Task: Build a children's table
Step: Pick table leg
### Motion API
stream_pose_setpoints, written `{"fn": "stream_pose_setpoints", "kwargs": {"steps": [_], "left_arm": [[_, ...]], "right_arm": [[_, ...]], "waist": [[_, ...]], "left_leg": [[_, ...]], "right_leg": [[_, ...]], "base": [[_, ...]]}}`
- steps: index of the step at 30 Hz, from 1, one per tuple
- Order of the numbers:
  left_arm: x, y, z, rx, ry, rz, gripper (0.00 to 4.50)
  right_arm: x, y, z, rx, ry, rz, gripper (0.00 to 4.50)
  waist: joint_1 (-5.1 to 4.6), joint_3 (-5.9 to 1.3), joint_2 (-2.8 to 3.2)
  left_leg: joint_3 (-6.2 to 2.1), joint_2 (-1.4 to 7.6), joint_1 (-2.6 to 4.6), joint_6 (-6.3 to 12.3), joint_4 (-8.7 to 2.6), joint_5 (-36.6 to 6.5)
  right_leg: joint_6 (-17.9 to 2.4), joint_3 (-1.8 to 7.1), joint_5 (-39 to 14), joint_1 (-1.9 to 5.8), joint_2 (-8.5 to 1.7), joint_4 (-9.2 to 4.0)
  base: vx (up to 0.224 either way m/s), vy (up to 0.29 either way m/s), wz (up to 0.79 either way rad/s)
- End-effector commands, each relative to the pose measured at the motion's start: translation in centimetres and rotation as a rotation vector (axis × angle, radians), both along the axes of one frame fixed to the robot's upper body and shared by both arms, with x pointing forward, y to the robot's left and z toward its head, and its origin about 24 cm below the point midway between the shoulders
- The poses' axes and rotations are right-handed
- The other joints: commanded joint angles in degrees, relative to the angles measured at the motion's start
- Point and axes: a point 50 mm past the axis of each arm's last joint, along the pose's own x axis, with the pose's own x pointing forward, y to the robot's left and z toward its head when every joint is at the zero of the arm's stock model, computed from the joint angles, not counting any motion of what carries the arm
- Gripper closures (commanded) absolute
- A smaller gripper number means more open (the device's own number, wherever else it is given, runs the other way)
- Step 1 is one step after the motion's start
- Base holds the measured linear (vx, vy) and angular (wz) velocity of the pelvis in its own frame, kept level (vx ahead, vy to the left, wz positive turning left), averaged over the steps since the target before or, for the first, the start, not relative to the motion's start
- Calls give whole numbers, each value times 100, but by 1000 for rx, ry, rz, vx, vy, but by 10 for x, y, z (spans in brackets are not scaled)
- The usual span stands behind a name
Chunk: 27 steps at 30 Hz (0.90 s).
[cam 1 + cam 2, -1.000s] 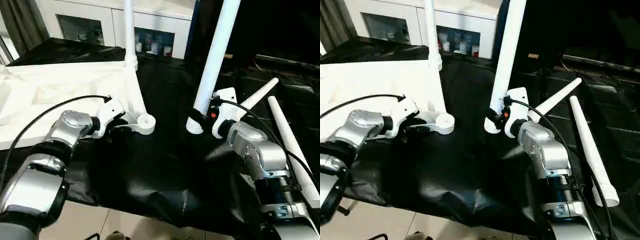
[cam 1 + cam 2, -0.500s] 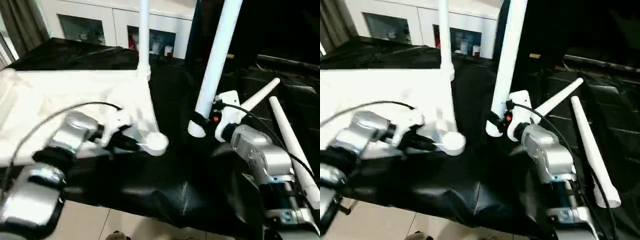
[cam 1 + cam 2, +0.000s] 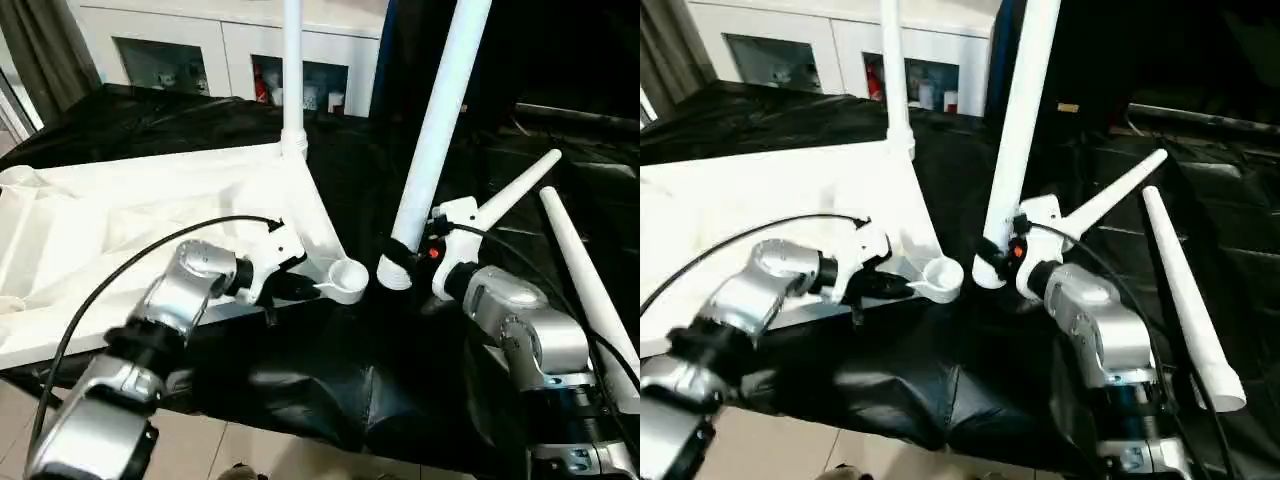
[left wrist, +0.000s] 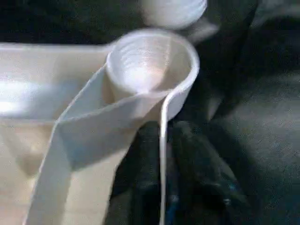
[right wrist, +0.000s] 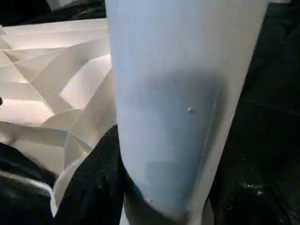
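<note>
L gripper pinching thin rim of table top, empty round socket just past fingertips. R gripper clamped round upright leg, beside socket.

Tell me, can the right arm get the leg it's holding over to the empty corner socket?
Probably yes. The right gripper holds the leg upright with its threaded end just beside the empty socket, with nothing standing between them.
</note>
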Motion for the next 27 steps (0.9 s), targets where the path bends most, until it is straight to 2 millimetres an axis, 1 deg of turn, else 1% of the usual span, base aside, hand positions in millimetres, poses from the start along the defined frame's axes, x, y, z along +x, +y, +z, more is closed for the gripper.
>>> {"fn": "stream_pose_setpoints", "kwargs": {"steps": [1, 2, 3, 4, 5, 6, 7, 9, 10, 11, 16, 18, 20, 22, 23, 27], "left_arm": [[3, 0, 10, 2, -81, -5, 346], [3, 2, 10, 11, -83, -7, 343], [4, 5, 10, 18, -91, 1, 343], [5, 7, 11, 22, -95, 7, 343], [7, 9, 12, 18, -97, 18, 343], [8, 10, 13, 14, -99, 26, 343], [8, 12, 14, 16, -96, 22, 343], [8, 14, 13, 25, -87, 10, 343], [7, 16, 13, 31, -78, -1, 343], [6, 17, 12, 37, -68, -9, 343], [0, 23, 7, 60, -19, -47, 343], [-1, 24, 6, 69, -9, -57, 343], [-3, 25, 5, 72, 0, -63, 343], [-3, 25, 4, 70, 1, -65, 343], [-4, 25, 4, 69, 8, -71, 343], [-3, 27, 2, 89, 2, -63, 343]], "right_arm": [[0, 2, 8, 8, -24, 9, 260], [0, 2, 8, 7, -24, 10, 260], [0, 2, 8, 7, -26, 11, 260], [0, 2, 9, 7, -27, 12, 260], [0, 2, 9, 6, -28, 11, 260], [0, 2, 9, 6, -28, 11, 260], [0, 1, 9, 6, -28, 11, 260], [-1, 1, 9, 6, -28, 12, 260], [-1, 1, 10, 5, -28, 12, 260], [-1, 2, 10, 5, -28, 13, 260], [0, 1, 10, 4, -29, 15, 260], [0, 1, 10, 3, -29, 16, 260], [0, 1, 11, 1, -30, 17, 260], [1, 1, 11, 0, -31, 19, 260], [1, 1, 11, -1, -31, 21, 260], [2, 1, 12, -3, -33, 25, 260]], "waist": [[-11, -460, 37], [-17, -460, 17], [-18, -456, 33], [-26, -456, 28], [-32, -457, 50], [-39, -457, 43], [-36, -462, 55], [-36, -464, 46], [-34, -467, 60], [-37, -468, 61], [-41, -461, 68], [-36, -463, 64], [-43, -459, 44], [-37, -460, 53], [-41, -458, 37], [-36, -460, 39]], "left_leg": [[-67, 266, 72, 1, -384, -740], [-72, 255, 61, -9, -389, -747], [-73, 253, 64, -19, -391, -764], [-72, 245, 65, -34, -391, -790], [-76, 245, 65, -62, -393, -795], [-70, 243, 69, -67, -391, -799], [-74, 245, 70, -80, -387, -776], [-73, 246, 72, -86, -390, -783], [-75, 246, 68, -89, -390, -751], [-74, 244, 74, -94, -389, -757], [-72, 251, 85, -126, -396, -831], [-72, 254, 89, -134, -400, -847], [-68, 250, 81, -135, -400, -844], [-69, 256, 84, -130, -399, -829], [-66, 252, 79, -125, -400, -825], [-66, 254, 82, -106, -395, -799]], "right_leg": [[-1313, 240, -595, 322, -496, -407], [-1276, 239, -592, 337, -495, -408], [-1255, 240, -623, 334, -495, -409], [-1211, 242, -686, 330, -490, -418], [-1189, 242, -714, 331, -492, -413], [-1183, 244, -720, 327, -489, -423], [-1199, 245, -670, 327, -491, -411], [-1208, 242, -621, 326, -486, -409], [-1216, 243, -559, 329, -490, -400], [-1226, 241, -523, 323, -482, -397], [-1257, 244, -577, 315, -488, -400], [-1257, 242, -588, 313, -489, -399], [-1248, 246, -601, 319, -490, -400], [-1248, 247, -623, 318, -500, -400], [-1242, 246, -627, 317, -491, -403], [-1246, 247, -612, 314, -495, -395]], "base": [[0, 0, 0], [0, 0, 0], [0, 0, 0], [0, 0, 0], [0, 0, 0], [0, 0, 0], [0, 0, 0], [0, 0, 0], [0, 0, 0], [0, 0, 0], [0, 0, 0], [0, 0, 0], [0, 0, 0], [0, 0, 0], [0, 0, 0], [0, 0, 0]]}}
